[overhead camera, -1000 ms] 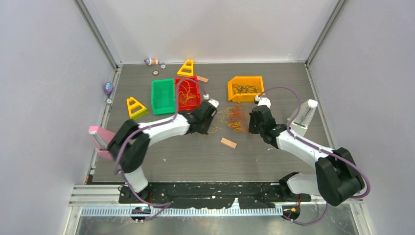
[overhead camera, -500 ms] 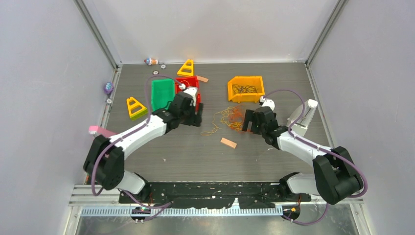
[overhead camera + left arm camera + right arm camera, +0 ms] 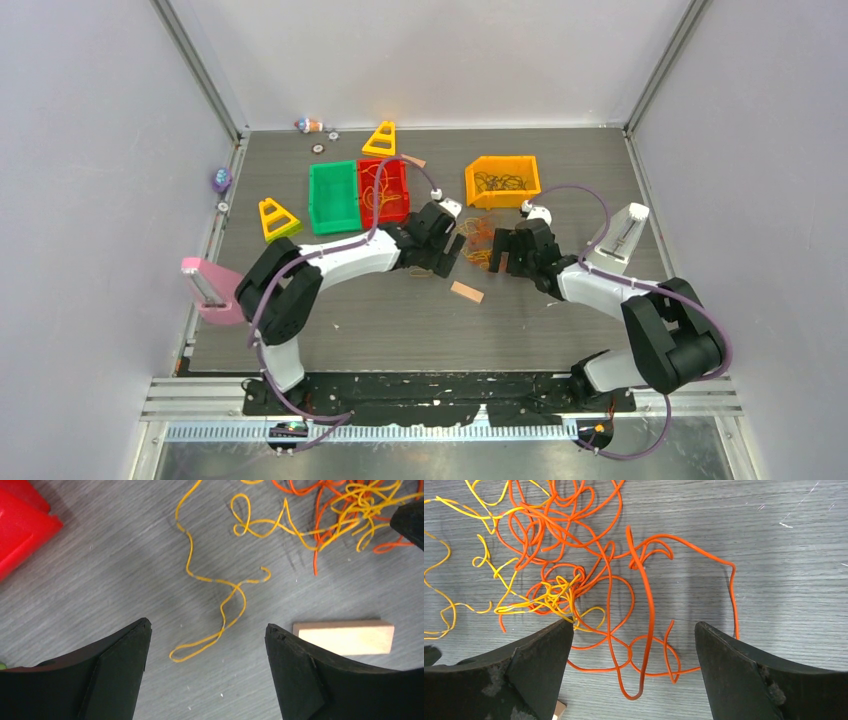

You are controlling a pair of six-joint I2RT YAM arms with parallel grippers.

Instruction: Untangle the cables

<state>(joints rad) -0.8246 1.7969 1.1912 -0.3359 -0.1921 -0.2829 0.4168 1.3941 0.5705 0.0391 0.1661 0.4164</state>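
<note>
- Orange cable (image 3: 650,605) and yellow cable (image 3: 549,597) lie knotted in one clump on the surface (image 3: 400,320), between our two tools.
- Some sorting looks done: dark cables (image 3: 500,183) sit in the yellow bin (image 3: 470,185), and orange and yellow strands lie in the red bin (image 3: 362,195).
- We judge the task partway through, because the clump has yet to be pulled apart.
- Our left tool (image 3: 207,626) hangs with its fingers wide apart and holds nothing, just over a loose strand (image 3: 190,570) of yellow.
- Our right tool (image 3: 634,624) is spread the same way, also empty, over the orange loops.
- Only the top view shows the bins and both arms, but the clump there is a blur.
- The left wrist view shows the loose strand lying mostly clear of the clump, with a wood block (image 3: 342,637) near it.
- The right wrist view shows yellow threading through the orange loops, which the other views do not show.
</note>
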